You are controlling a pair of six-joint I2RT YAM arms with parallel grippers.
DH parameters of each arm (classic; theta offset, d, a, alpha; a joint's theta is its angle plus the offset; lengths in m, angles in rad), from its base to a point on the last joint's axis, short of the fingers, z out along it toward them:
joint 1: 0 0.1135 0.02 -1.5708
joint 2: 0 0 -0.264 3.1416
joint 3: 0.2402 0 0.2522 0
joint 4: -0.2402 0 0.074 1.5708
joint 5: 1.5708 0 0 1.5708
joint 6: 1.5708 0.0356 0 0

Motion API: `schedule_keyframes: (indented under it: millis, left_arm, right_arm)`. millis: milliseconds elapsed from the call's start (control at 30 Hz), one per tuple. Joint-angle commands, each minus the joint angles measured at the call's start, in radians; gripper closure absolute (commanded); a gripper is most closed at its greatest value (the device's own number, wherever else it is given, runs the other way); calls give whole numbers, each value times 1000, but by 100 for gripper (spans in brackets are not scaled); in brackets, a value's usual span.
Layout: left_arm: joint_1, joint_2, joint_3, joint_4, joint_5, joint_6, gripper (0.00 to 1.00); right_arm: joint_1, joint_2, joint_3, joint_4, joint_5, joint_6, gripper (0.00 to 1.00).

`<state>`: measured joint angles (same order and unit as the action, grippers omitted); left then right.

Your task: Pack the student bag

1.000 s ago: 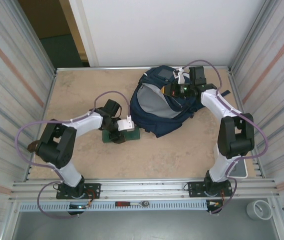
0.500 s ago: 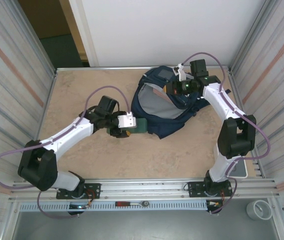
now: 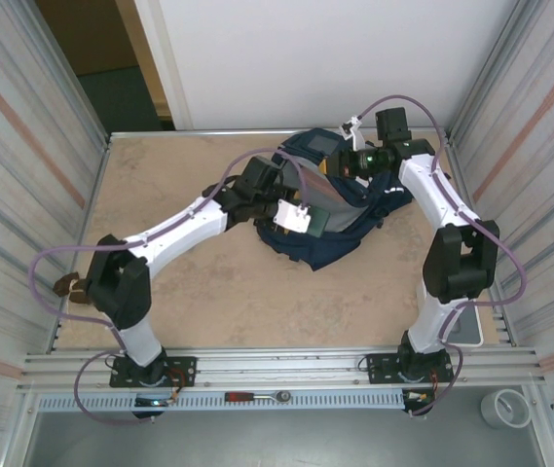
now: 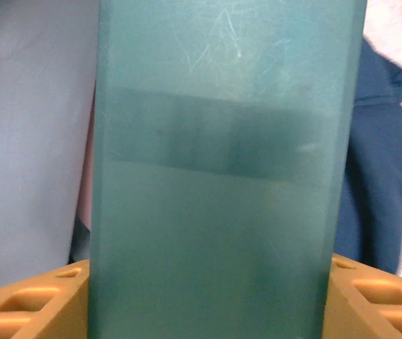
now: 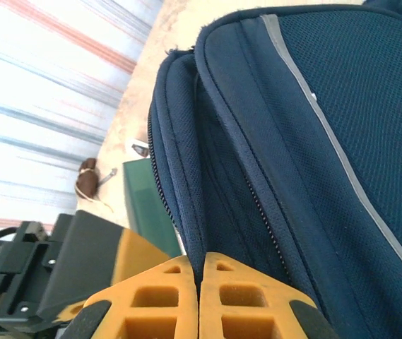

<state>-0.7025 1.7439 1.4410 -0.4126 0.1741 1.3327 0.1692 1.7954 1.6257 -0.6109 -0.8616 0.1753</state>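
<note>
At the left edge of the table [image 3: 160, 175], a small brown thing [image 3: 62, 286], too small to tell what. On the metal rail [image 3: 286, 368] along the near edge, a red-handled tool [image 3: 254, 397], well apart from everything on the table. Further right, reaching from the near-left corner toward the far middle, the left gripper [image 3: 301, 216], with fingers [image 4: 27, 304] set rather wide and clamped on both sides of a flat green slab [image 4: 222, 176]. Held at the mouth of the student bag [image 3: 320, 248], with grey lining [image 4: 24, 127] behind it on the left and navy fabric on the right in the left wrist view; cannot tell whether touching the inside. Lying near the far edge of the table, right of the middle, mouth turned toward the left: the student bag, with the left gripper and the slab standing in the way of its opening. Impossible to tell the contents, hidden behind the slab. At the far-right part of the bag, the right gripper [image 5: 199, 279], fingers pressed fully together on the zippered rim, pinching the navy fabric. Beyond the near-right corner, below the rail, a roll of tape [image 3: 505, 409].
</note>
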Motion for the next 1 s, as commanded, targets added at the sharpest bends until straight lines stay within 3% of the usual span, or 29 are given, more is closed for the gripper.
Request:
schedule_keyframes:
  millis: [0, 267, 467, 700, 967]
  left_arm:
    - [-1, 54, 78, 45, 21, 99, 43]
    - [7, 215, 199, 117, 44, 128, 41]
    - [11, 307, 262, 167, 38, 72, 34]
    - [22, 259, 184, 263, 42, -64, 24]
    - [41, 266, 146, 239, 38, -29, 23]
  right_arm:
    - [-11, 8, 47, 29, -112, 47, 100]
    - [-31, 22, 22, 140, -190, 135, 100]
    - [-32, 1, -7, 168, -175, 147, 100]
    - [-34, 2, -27, 186, -176, 158, 100]
    - [-34, -6, -49, 192, -163, 154, 100]
